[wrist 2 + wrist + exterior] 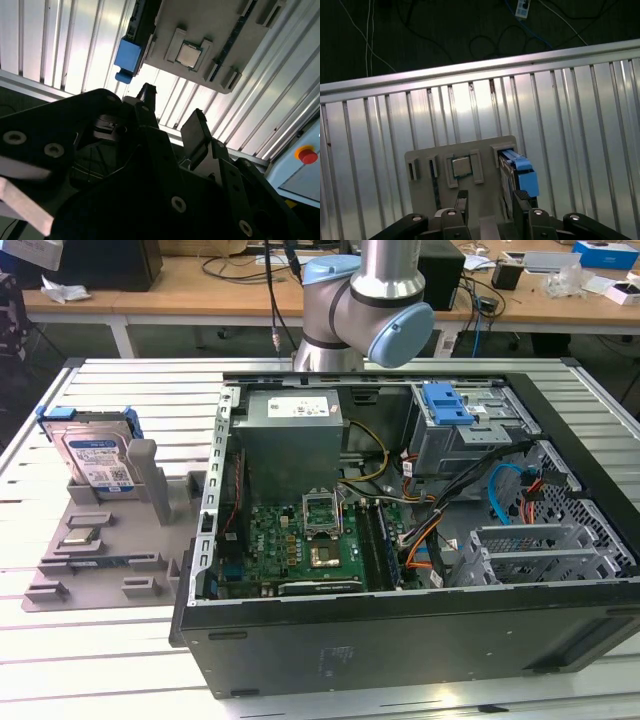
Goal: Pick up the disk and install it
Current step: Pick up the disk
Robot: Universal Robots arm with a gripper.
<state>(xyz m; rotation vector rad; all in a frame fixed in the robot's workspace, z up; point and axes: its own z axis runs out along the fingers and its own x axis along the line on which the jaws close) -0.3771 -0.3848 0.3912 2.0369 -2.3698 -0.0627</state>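
big slatted metal table (130, 380) carries everything. the pc case (400, 640) lies on its side with the panel off, i'd guess so the drive cage (470, 435) at its 1 o'clock corner can be reached from above. the robot arm (370, 310) rises at 12 o'clock in the exterior view. at the case's 9 o'clock sits a grey fixture (140, 540). the disk (97, 462) stands on edge in its slot, probably so the top edge is free to pinch. not picked up yet. in the first wrist view the gripper (491, 202) points down at the fixture, fingers (461, 200) spread, nothing between them, clear of the disk. a cpu chip (461, 166) lies flat in a pocket nearby.
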